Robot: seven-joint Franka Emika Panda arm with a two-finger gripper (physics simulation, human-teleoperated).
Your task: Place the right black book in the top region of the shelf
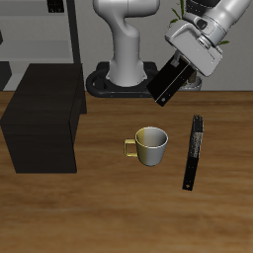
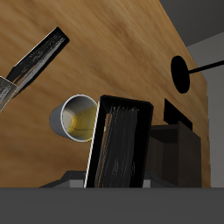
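The right black book [image 1: 169, 83] hangs tilted in the air above the table, behind the mug, with my gripper [image 1: 183, 63] shut on its upper end. In the wrist view the same book [image 2: 118, 144] stands close before the camera, showing its black cover and pale page edge. The shelf [image 1: 44, 126], a large plain black box, stands on the table well away from the book, on the far side of the mug. The shelf [image 2: 179, 150] also shows in the wrist view, partly hidden behind the held book.
A yellowish mug [image 1: 151, 145] stands mid-table below the held book. A long thin black book [image 1: 192, 151] stands upright beside the mug. A grey open-frame rack [image 1: 59, 30] stands at the back, next to the robot's base [image 1: 124, 77].
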